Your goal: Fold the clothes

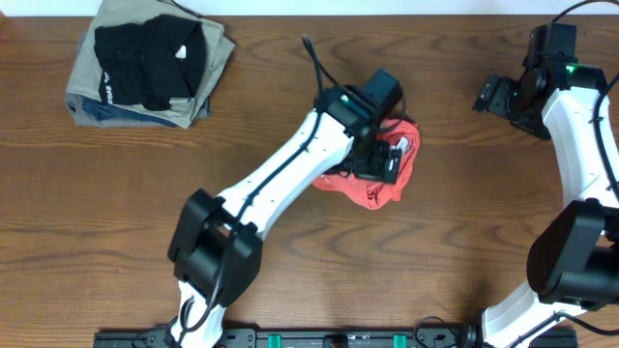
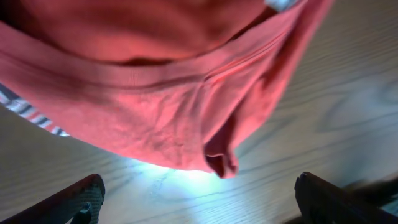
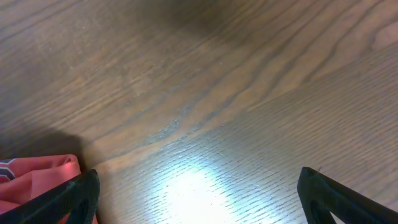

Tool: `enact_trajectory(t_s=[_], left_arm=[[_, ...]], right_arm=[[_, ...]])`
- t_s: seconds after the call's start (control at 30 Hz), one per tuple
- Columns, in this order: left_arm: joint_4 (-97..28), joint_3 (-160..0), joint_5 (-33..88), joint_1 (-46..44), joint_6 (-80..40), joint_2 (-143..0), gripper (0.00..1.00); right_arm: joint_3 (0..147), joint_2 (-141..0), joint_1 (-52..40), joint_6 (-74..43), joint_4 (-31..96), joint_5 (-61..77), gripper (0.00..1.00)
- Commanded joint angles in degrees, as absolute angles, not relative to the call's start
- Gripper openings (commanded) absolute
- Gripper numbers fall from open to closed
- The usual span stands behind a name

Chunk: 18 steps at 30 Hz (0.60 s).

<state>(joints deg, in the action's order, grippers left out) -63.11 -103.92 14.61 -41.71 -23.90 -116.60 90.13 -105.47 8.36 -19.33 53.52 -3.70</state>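
The red-orange T-shirt lies crumpled in a heap near the middle of the table, with a bit of white lettering showing. My left gripper hovers right over the heap. In the left wrist view the T-shirt fills the upper part, and the left gripper is open and empty, its fingers just short of the cloth's edge above bare wood. My right gripper is at the back right, apart from the shirt. In the right wrist view it is open over bare table, with the T-shirt at the lower left corner.
A folded black garment lies on a folded khaki garment at the back left corner. The wooden table stretches around the shirt. The left arm reaches diagonally from the front left.
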Motion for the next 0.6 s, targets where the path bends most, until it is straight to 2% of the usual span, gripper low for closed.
enact_trajectory(t_s=[0.0, 0.4, 0.57], left_arm=[[-63.1, -102.8, 15.1, -42.0, -22.9, -118.1, 0.98], [-58.3, -102.8, 16.3, -46.0, -22.5, -123.0, 0.98], [-57.6, -102.8, 11.4, -46.3, -22.5, -123.6, 0.98]], right_arm=[[89.9, -105.6, 8.6, -20.1, 53.6, -4.3, 0.99], [89.9, -105.6, 8.6, -20.1, 53.6, -4.3, 0.99], [89.9, -105.6, 8.6, -20.1, 53.6, -4.3, 0.99]])
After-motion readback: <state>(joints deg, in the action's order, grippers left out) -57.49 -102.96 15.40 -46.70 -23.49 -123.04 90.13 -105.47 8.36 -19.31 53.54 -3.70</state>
